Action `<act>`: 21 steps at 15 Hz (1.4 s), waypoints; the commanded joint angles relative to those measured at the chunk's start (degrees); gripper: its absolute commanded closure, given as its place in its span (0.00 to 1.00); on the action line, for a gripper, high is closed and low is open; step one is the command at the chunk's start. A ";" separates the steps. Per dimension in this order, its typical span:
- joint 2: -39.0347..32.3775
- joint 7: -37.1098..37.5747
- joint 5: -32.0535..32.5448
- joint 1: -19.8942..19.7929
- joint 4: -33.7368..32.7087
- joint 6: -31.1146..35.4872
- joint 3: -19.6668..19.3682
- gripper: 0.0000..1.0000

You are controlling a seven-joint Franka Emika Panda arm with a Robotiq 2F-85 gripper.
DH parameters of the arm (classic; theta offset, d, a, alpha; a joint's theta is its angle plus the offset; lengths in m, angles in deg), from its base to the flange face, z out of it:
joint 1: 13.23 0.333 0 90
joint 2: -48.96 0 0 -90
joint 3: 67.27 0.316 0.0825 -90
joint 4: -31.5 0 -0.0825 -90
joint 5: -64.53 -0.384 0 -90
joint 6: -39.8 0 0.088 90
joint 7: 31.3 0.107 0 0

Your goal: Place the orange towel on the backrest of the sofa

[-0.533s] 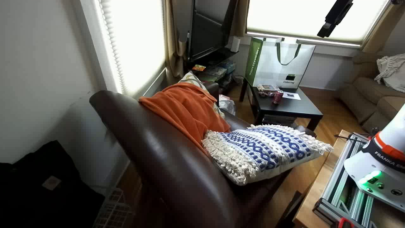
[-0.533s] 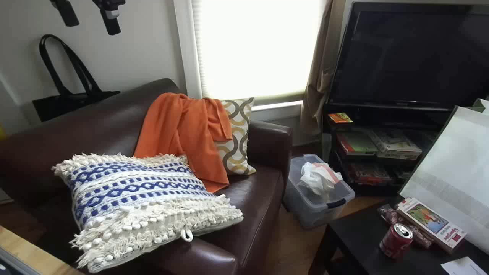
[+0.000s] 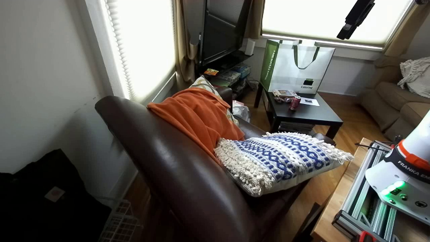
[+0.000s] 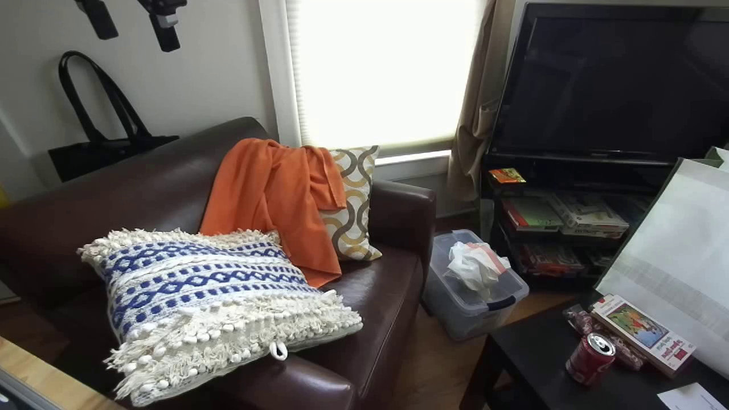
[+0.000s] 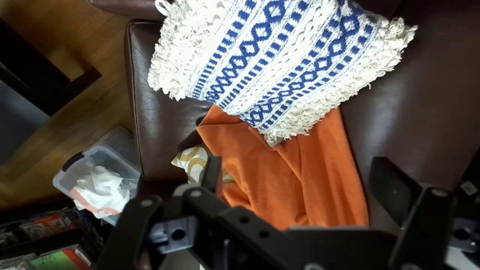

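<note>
Spotted gripper high above orange towel w/ jaws wide apart, holding nothing. Found towel lying against front of sofa backrest, reaching down to seat & covering part of loop-patterned cushion (grey, tan & white, approx.). Saw blue-and-white pillow hiding some towel in wrist view. Noted clear bin nr. sofa arm, plus soda can on blk. table.

No visible change from before.

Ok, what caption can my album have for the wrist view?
The gripper hangs open, facing an orange towel partly hidden by a fringed blue-and-white pillow.
</note>
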State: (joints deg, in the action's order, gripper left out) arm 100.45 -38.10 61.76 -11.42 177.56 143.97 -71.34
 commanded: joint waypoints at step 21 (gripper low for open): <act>-26.19 10.49 -0.21 5.75 -16.30 7.66 16.43 0.00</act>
State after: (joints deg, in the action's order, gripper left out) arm 83.52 -31.16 61.27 -7.06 168.38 151.81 -57.70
